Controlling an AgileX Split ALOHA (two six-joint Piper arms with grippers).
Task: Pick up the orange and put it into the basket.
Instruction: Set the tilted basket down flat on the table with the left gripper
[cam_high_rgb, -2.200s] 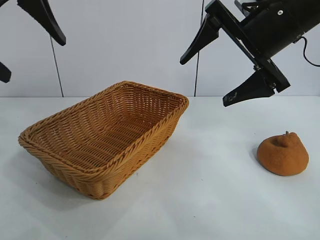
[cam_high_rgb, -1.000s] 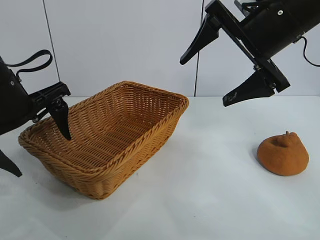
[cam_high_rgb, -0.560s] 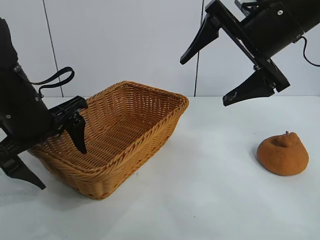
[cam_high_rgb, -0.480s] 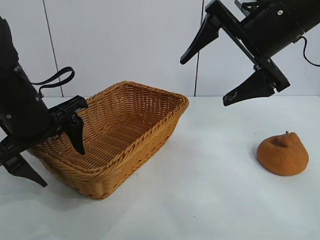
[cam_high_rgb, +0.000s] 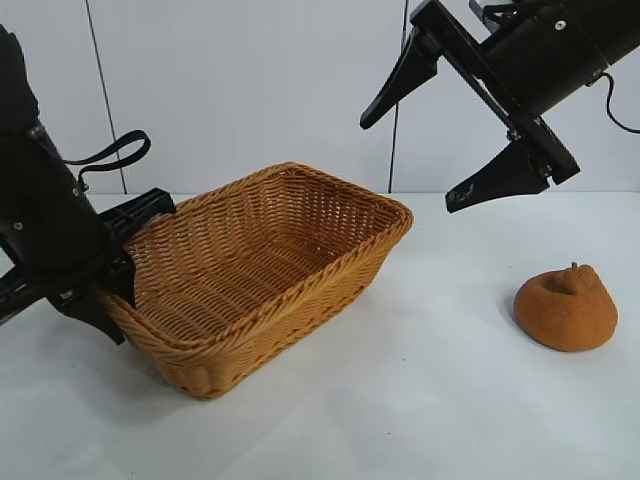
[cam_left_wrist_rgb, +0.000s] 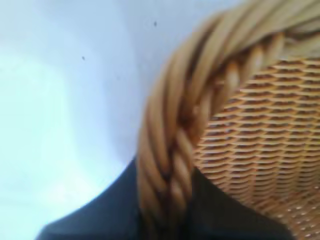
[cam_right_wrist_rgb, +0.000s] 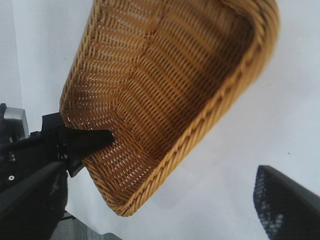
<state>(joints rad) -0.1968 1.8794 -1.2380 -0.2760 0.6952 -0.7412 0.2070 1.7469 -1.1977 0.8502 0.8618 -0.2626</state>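
The orange sits alone on the white table at the right, its stem up. The honey-tan wicker basket stands at centre left. My left gripper is shut on the basket's braided rim at its left end. The left wrist view shows the rim pinched between the dark fingers, one inside the basket and one outside. My right gripper hangs open high above the table, between basket and orange, holding nothing. In the right wrist view the basket lies below, with the left gripper on its end.
The white table runs bare between basket and orange. A pale panelled wall stands close behind. A black cable loop hangs off the left arm.
My left gripper came down over the basket's left end and closed on the rim. The basket has since shifted to the right. The right arm and the orange have not moved.
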